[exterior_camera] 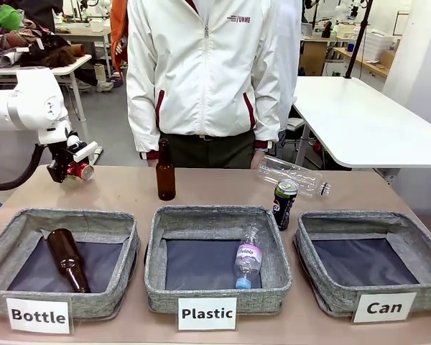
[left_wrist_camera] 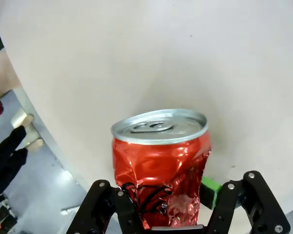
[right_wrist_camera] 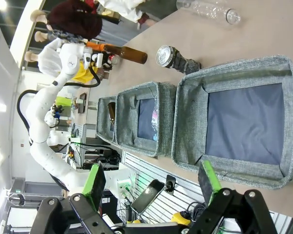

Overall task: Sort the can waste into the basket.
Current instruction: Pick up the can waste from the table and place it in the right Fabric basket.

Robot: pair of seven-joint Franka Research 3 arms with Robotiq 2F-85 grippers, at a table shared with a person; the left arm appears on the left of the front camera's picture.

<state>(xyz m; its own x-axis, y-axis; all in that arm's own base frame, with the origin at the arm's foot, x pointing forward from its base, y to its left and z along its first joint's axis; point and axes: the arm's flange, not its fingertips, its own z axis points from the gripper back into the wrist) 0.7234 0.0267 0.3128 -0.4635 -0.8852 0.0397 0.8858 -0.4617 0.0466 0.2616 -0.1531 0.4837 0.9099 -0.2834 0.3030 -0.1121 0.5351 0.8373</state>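
My left gripper [exterior_camera: 73, 169] is shut on the dented red can [exterior_camera: 81, 171] near the table's far left corner. In the left wrist view the red can [left_wrist_camera: 161, 165] sits between the black fingers, silver top up, with a green pad [left_wrist_camera: 211, 191] pressed to its side and the tabletop close behind. The black-and-blue can [exterior_camera: 284, 203] stands upright between the "Plastic" and "Can" baskets. The "Can" basket [exterior_camera: 409, 237] at front right holds nothing. My right gripper [right_wrist_camera: 151, 183] hangs open off to the side of that basket [right_wrist_camera: 283, 66], and the black-and-blue can [right_wrist_camera: 173, 57] shows beyond it.
A brown bottle [exterior_camera: 165, 172] stands at the far middle, and a clear plastic bottle [exterior_camera: 294, 175] lies behind the black-and-blue can. The "Bottle" basket [exterior_camera: 7, 251] holds a brown bottle; the "Plastic" basket [exterior_camera: 154, 251] holds a clear bottle. A person [exterior_camera: 201, 72] stands at the far edge.
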